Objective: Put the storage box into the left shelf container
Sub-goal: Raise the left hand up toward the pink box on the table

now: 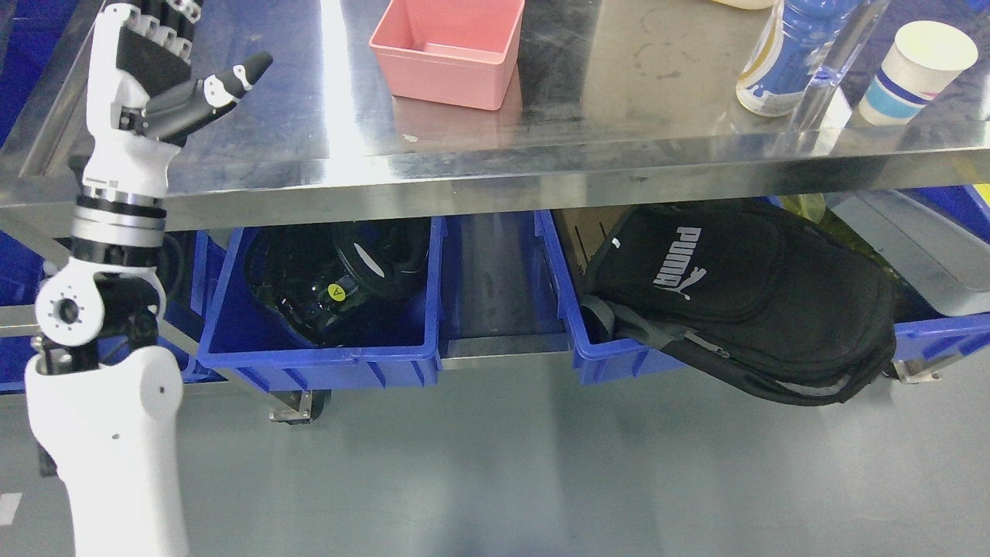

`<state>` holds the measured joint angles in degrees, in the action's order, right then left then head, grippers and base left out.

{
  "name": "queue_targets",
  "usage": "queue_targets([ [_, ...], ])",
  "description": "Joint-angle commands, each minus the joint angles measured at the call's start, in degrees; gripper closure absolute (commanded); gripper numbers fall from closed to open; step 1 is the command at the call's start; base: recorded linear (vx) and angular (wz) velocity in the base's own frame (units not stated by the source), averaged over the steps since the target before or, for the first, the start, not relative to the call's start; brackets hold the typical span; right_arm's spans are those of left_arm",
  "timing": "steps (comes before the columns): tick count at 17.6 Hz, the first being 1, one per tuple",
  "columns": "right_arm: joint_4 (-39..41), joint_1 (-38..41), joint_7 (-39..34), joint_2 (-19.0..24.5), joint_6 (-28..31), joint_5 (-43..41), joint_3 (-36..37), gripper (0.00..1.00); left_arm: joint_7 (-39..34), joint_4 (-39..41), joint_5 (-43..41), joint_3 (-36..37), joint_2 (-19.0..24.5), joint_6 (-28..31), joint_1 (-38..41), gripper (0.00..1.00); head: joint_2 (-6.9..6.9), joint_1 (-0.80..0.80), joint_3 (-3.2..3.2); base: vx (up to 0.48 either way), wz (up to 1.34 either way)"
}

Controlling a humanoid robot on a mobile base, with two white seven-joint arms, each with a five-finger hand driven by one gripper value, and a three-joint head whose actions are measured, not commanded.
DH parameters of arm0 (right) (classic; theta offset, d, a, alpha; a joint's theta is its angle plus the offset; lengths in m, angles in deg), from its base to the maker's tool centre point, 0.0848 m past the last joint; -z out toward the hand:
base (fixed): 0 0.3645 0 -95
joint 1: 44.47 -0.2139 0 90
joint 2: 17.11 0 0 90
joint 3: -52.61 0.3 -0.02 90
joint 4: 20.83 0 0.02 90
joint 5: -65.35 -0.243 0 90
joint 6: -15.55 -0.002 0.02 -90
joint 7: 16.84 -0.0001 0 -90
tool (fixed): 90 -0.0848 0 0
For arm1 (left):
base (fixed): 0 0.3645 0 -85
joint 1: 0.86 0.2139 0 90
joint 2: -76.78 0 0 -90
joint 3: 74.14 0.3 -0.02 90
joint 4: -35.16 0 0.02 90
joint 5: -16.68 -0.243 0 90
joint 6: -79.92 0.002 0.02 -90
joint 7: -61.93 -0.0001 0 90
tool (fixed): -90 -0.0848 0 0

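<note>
A pink storage box (pixel 452 48), open at the top and empty, stands on the steel table (pixel 619 116) at the upper middle. My left hand (pixel 174 62) is raised over the table's left end, well left of the box, fingers spread and thumb pointing right, holding nothing. Under the table, on the lower shelf, sits a blue container (pixel 317 340) at the left with dark gear inside. The right arm does not show.
A second blue bin (pixel 595 348) on the right holds a black bag (pixel 758 302) that hangs over its front edge. A blue-and-white bottle (pixel 789 58) and a paper cup (pixel 916 73) stand at the table's right. Grey floor lies below.
</note>
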<state>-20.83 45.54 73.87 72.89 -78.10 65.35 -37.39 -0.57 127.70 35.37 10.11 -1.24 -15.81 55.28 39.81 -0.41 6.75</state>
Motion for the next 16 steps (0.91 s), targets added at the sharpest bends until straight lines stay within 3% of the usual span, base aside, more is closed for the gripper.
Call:
queue_targets([
  [1, 1.0, -0.35, 0.0, -1.0, -0.04, -0.09, 0.18, 0.0, 17.39, -13.68, -3.99, 15.2, 25.08, 0.37, -14.19, 0.0, 0.0, 0.0, 0.0, 0.0, 0.0],
  [3, 1.0, -0.35, 0.09, -1.0, -0.04, -0.09, 0.18, 0.0, 18.29, -16.41, -10.13, 20.93, 26.07, 0.11, -18.76, 0.0, 0.0, 0.0, 0.0, 0.0, 0.0],
  [7, 1.0, -0.35, 0.09, -1.0, -0.04, -0.09, 0.18, 0.0, 19.6, -24.05, -20.43, 26.48, 22.83, -2.77, -26.68, 0.0, 0.0, 0.0, 0.0, 0.0, 0.0],
  [12, 1.0, -0.35, 0.0, -1.0, -0.04, -0.09, 0.18, 0.0, 22.59, -30.73, -22.91, 36.68, 15.98, -4.11, -31.35, 0.0, 0.0, 0.0, 0.0, 0.0, 0.0],
  [16, 1.0, -0.35, 0.09, -1.0, -0.04, -0.09, 0.18, 0.0, 22.59, -36.72, -25.8, 37.22, 11.23, -4.11, -33.81, 0.01, 0.0, 0.0, 0.0, 0.0, 0.0],
])
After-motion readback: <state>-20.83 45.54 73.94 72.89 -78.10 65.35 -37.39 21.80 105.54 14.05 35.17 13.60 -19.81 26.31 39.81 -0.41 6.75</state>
